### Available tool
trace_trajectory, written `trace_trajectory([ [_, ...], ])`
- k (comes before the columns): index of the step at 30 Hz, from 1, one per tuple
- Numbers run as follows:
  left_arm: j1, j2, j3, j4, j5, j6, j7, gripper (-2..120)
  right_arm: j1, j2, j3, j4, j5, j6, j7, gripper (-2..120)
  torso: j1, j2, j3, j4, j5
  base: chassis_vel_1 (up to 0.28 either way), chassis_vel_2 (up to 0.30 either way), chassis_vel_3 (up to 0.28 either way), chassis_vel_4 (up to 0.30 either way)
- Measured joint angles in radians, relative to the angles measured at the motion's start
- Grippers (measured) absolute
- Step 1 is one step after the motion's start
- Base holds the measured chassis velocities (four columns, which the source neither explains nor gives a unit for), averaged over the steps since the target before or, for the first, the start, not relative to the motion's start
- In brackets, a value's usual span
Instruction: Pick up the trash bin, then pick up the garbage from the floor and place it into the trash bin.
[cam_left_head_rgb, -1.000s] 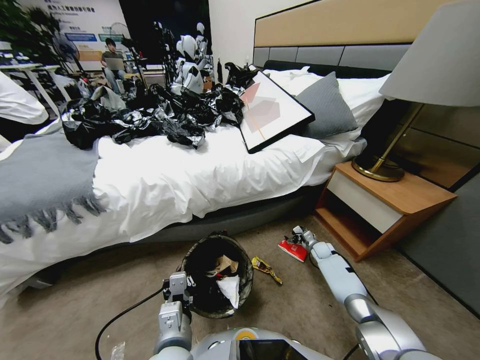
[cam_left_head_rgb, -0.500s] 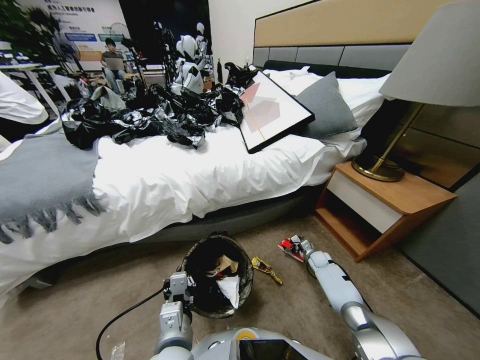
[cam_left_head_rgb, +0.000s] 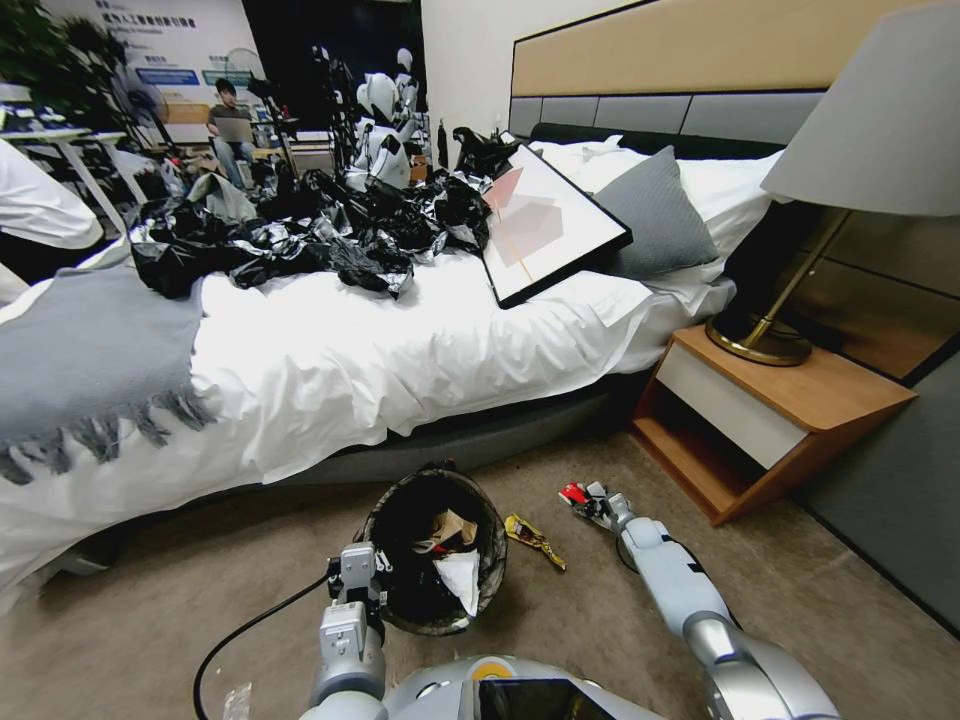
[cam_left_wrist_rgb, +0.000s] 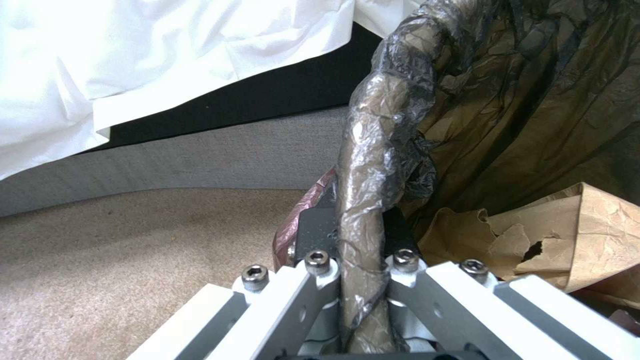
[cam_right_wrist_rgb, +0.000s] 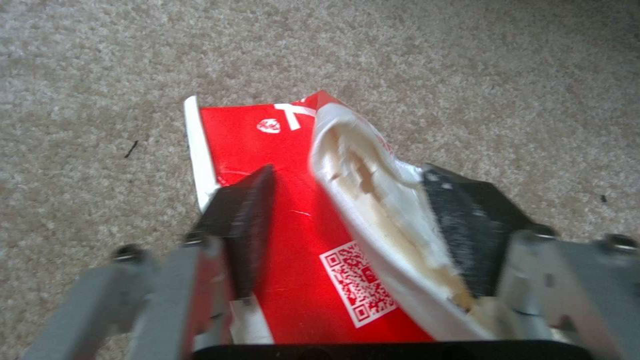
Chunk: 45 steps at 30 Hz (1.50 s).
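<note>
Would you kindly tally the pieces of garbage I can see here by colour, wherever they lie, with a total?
Red: 2, the red wrapper between the right pincer's fingers and a red scrap in the bin.
Yellow: 1, the yellow wrapper on the carpet beside the trash bin.
Brown: 1, the brown paper in the bin.
White: 1, the white scrap in the bin.
Clear: 1, the plastic scrap on the carpet at the lower left.
Total: at least 6.

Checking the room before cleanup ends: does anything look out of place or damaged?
Yes. A yellow wrapper lies on the carpet beside the trash bin. A red wrapper, torn open, sits between the right end effector pads. Black plastic sheeting is heaped on the bed.
</note>
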Motion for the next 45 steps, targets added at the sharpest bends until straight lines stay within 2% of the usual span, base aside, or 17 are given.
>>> trace_trajectory([
  [3,0.001,0.001,-0.001,0.0,0.0,-0.001,0.0,0,-0.003,0.0,0.0,0.0,0.0,0.003,0.001,38,0.0,0.0,0.0,0.0,0.0,0.0,0.0,0.0,0.0],
  [5,0.001,0.001,-0.001,0.0,0.0,-0.001,0.0,0,-0.004,-0.001,-0.001,0.0,0.001,0.003,0.001,34,0.0,0.0,0.0,-0.0001,0.0,0.0,0.0,0.0,0.0],
  [8,0.001,0.002,0.0,-0.001,0.0,-0.002,0.0,0,-0.007,-0.006,-0.001,0.002,0.003,0.007,0.001,19,0.0,0.0,0.0,0.0,0.0002,0.0,0.0,0.0,0.0],
  [9,0.001,0.002,0.0,-0.001,0.0,-0.002,0.0,0,-0.007,-0.006,-0.001,0.002,0.003,0.007,0.001,19,0.0,0.0,0.0,0.0,0.0002,0.0,0.0,0.0,0.0],
  [11,0.0,0.002,0.001,-0.001,0.0,-0.002,0.0,0,-0.01,-0.012,-0.001,0.003,0.006,0.011,0.001,9,0.0,0.0,0.0,0.0,0.0003,0.0,0.0,0.0,0.0],
  [14,-0.002,0.002,0.001,-0.001,0.0,-0.002,0.0,0,-0.012,-0.017,-0.001,0.003,0.007,0.016,-0.001,1,0.0,0.0,0.0,-0.0001,0.0003,0.0,0.0,0.0,0.0],
  [26,-0.005,0.003,0.0,-0.001,-0.003,-0.004,0.0,0,-0.017,-0.017,0.001,0.006,0.009,0.03,-0.001,0,0.0,0.0,0.0,-0.0002,0.0,0.0,0.0,0.0,0.0],
  [33,-0.008,0.003,0.001,0.002,-0.004,-0.005,0.0,0,-0.041,-0.016,-0.008,0.049,0.062,0.039,0.035,0,0.0,0.0,0.0,-0.0005,0.0006,0.0,0.0,0.0,0.0],
  [35,-0.012,0.003,0.002,0.008,-0.006,-0.005,0.0,0,-0.097,-0.027,-0.013,0.154,0.132,0.045,0.054,0,0.0,0.0,0.0,-0.0006,0.0007,0.0,0.0,0.0,0.0],
  [36,-0.012,0.003,0.002,0.008,-0.006,-0.005,0.0,0,-0.097,-0.027,-0.013,0.154,0.132,0.045,0.054,0,0.0,0.0,0.0,-0.0006,0.0007,0.0,0.0,0.0,0.0],
  [38,-0.017,0.004,0.002,0.012,-0.009,-0.005,0.0,0,-0.151,-0.033,-0.009,0.271,0.176,0.083,0.066,0,0.0,0.0,0.0,-0.0005,0.0002,0.0,0.0,0.0,0.0],
  [39,-0.017,0.004,0.002,0.012,-0.009,-0.005,0.0,0,-0.151,-0.033,-0.009,0.271,0.176,0.083,0.066,0,0.0,0.0,0.0,-0.0005,0.0002,0.0,0.0,0.0,0.0],
  [42,-0.019,0.007,0.003,0.015,-0.016,-0.005,0.0,0,-0.229,-0.045,0.009,0.438,0.219,0.128,0.079,0,0.0,0.0,0.0,-0.0002,0.0002,0.0,0.0,0.0,0.0],
  [43,-0.019,0.007,0.003,0.015,-0.016,-0.005,0.0,0,-0.229,-0.045,0.009,0.438,0.219,0.128,0.079,0,0.0,0.0,0.0,-0.0002,0.0002,0.0,0.0,0.0,0.0],
  [45,-0.021,0.012,0.003,0.017,-0.021,-0.004,0.001,0,-0.279,-0.058,0.019,0.555,0.252,0.151,0.079,0,0.0,0.0,0.0,-0.0002,0.0002,0.0,0.0,0.0,0.0],
])
